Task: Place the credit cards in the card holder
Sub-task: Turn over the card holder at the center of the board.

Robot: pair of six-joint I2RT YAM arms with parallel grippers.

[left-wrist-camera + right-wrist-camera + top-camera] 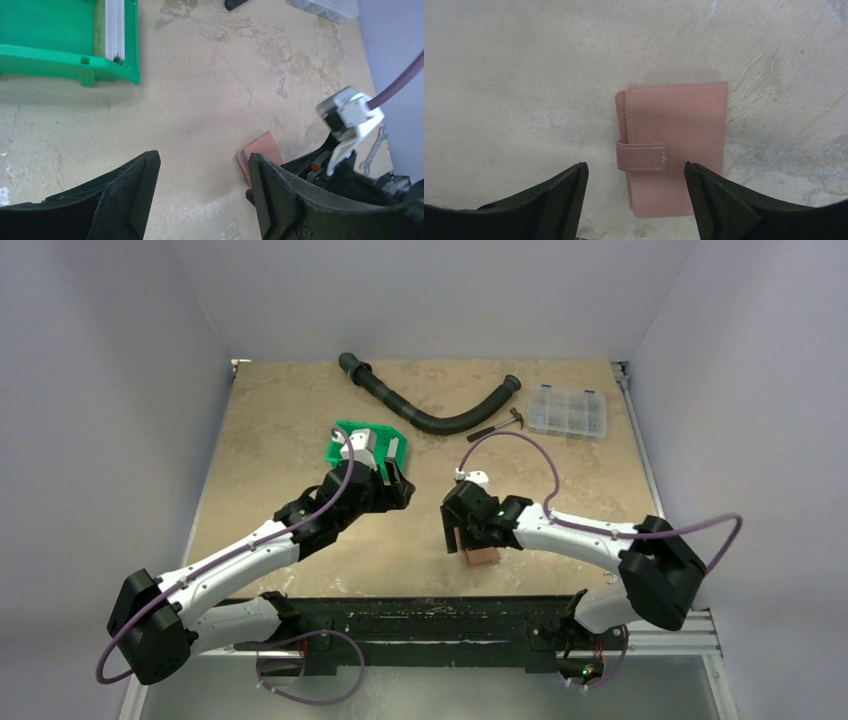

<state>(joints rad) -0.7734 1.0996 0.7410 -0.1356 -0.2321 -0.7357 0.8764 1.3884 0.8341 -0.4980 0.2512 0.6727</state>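
The closed card holder (674,135) lies right under the right end effector (635,169), long side pointing ahead. Its fingers are apart and empty.

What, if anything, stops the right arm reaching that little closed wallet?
Probably nothing, so yes: the card holder lies flat on the table right under the right arm's open jaws, with nothing lying between.

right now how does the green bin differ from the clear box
The green bin is opaque and open-topped; the clear box is see-through and divided into small compartments. The bin sits mid-table, left of centre; the box sits at the far right corner. Both rest on the table.
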